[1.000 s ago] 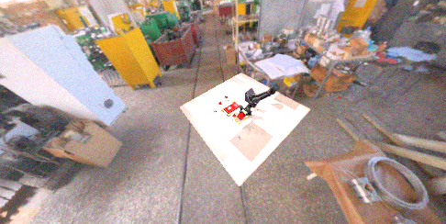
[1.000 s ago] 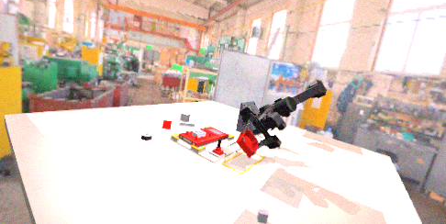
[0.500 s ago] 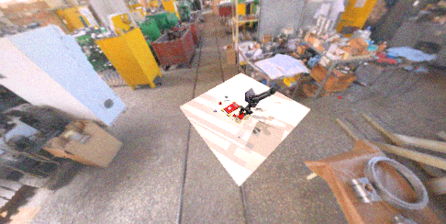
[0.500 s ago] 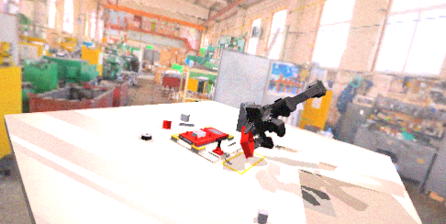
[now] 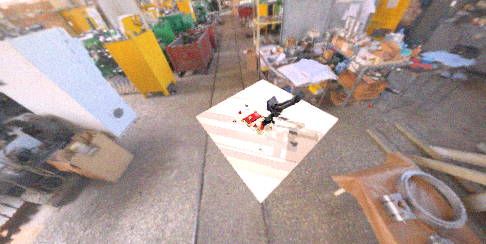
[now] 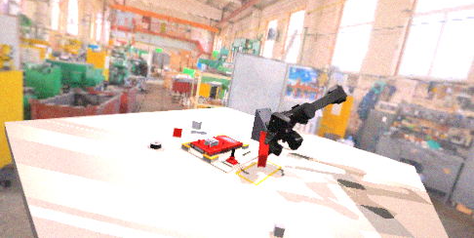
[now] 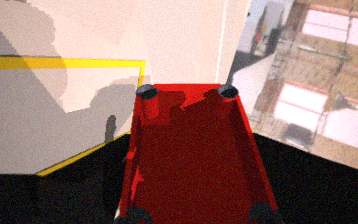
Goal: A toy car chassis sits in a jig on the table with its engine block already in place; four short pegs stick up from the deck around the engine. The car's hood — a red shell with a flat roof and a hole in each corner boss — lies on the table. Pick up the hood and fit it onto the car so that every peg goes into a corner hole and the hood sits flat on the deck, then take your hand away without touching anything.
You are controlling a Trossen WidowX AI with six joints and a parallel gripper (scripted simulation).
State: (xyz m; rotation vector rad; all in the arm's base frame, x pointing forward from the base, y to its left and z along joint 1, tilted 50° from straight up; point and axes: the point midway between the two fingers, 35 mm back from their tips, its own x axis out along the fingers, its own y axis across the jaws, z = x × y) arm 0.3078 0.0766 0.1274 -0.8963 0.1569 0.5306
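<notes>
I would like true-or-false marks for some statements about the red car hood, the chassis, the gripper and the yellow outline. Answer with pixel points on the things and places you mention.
1. The black gripper (image 6: 265,142) holds the red shell hood (image 6: 262,152) (image 7: 195,155). True.
2. The hood lies flat on the deck of the red toy car chassis (image 6: 226,144). False: it is held away from the chassis.
3. The hood's hollow inside faces the wrist camera. True.
4. The square outline (image 6: 246,179) (image 7: 80,63) on the table is green. False: it is yellow.
</notes>
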